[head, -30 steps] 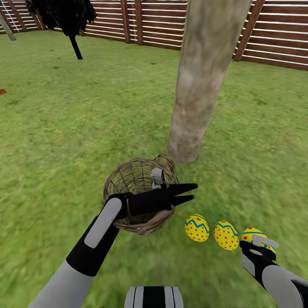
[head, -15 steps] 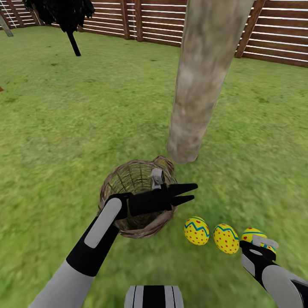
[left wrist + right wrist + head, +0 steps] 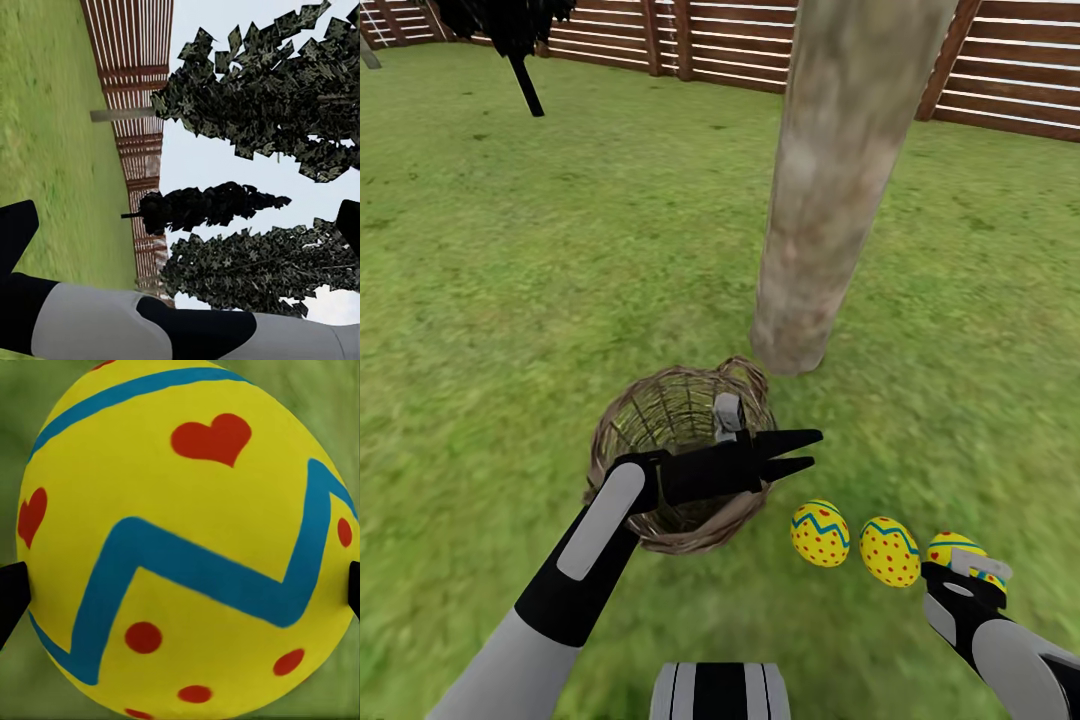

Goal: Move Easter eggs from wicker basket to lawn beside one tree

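Observation:
Three yellow Easter eggs with red dots and blue zigzags lie in a row on the lawn (image 3: pixel 510 300), to the right of the wicker basket (image 3: pixel 622 440) and near the base of the tree (image 3: pixel 825 200). My right gripper (image 3: pixel 958 566) hangs over the rightmost egg (image 3: pixel 952 546). It is open, and that egg (image 3: pixel 180 532) sits between its fingertips (image 3: pixel 10 596). The other two eggs (image 3: pixel 820 533) (image 3: pixel 890 551) lie free. My left gripper (image 3: pixel 802 452) is open over the basket's right rim, holding nothing. The basket looks empty inside.
A brown slatted fence (image 3: pixel 1010 90) runs along the back of the lawn. A thin-trunked tree with black foliage (image 3: pixel 510 30) stands at the back left. Open grass stretches left and right of the trunk. Dark tree foliage (image 3: pixel 255 97) and sky appear in the left wrist view.
The whole head view has shifted a little, so the camera moved. Both arms and the eggs nearly keep their places relative to each other, but the basket has shifted a little left relative to them.

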{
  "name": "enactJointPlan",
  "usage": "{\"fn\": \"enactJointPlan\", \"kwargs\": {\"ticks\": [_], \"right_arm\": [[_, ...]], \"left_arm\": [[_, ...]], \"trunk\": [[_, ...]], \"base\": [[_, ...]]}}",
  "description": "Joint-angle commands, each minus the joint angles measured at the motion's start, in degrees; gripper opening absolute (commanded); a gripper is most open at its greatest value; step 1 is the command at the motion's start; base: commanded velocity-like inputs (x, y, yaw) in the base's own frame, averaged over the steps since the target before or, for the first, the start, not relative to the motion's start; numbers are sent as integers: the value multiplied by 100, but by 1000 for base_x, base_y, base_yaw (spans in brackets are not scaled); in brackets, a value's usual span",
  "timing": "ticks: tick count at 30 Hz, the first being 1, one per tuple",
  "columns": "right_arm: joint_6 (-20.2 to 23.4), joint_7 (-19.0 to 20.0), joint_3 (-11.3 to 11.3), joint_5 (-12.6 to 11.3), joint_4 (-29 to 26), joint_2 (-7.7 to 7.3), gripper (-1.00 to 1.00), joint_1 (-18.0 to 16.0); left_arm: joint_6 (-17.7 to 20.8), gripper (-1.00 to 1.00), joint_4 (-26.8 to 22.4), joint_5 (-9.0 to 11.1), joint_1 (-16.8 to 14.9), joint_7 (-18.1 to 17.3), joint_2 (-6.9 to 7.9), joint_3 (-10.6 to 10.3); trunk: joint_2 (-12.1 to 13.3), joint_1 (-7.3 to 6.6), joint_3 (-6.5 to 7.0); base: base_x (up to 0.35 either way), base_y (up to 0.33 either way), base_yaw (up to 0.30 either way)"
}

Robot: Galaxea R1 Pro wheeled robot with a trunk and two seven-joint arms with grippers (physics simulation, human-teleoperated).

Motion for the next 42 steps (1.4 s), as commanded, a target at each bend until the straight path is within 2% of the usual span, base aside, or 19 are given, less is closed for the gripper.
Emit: {"fn": "enactJointPlan", "kwargs": {"ticks": [1,5,13,21,29,32,39,42], "right_arm": [[-24,-20,-46,50,7,-2,-100,-4],[-24,-26,-46,50,6,2,-100,-4],[-25,-34,-46,50,-3,2,-100,-5],[-30,-35,-46,50,-108,6,-100,-12],[-33,-37,-46,50,-108,9,-100,-10],[-33,-265,-46,50,-108,12,-100,-8],[-49,-316,-46,50,-108,15,-100,-4],[-191,-316,-46,50,-108,15,-100,-4]], "left_arm": [[15,100,3,-35,-2,-44,-2,3],[15,100,3,-35,-3,-44,-1,3],[15,100,3,-35,0,-44,-2,3],[15,100,7,-29,-2,-44,-2,8],[10,100,3,-35,0,-44,-2,4],[7,100,3,-35,1,-44,-2,3],[6,100,3,-35,0,-44,-2,3],[6,100,3,-35,-1,-44,-2,3]], "trunk": [[-2,-1,-4],[-2,-1,-4],[-12,19,-181],[-12,19,-181],[-12,19,-181],[-12,19,-181],[-22,37,-336],[-26,45,-403]], "base": [[0,0,0],[0,0,0],[0,0,0],[10,-9,0],[162,-138,0],[3,-2,0],[0,0,0],[0,0,0]]}}
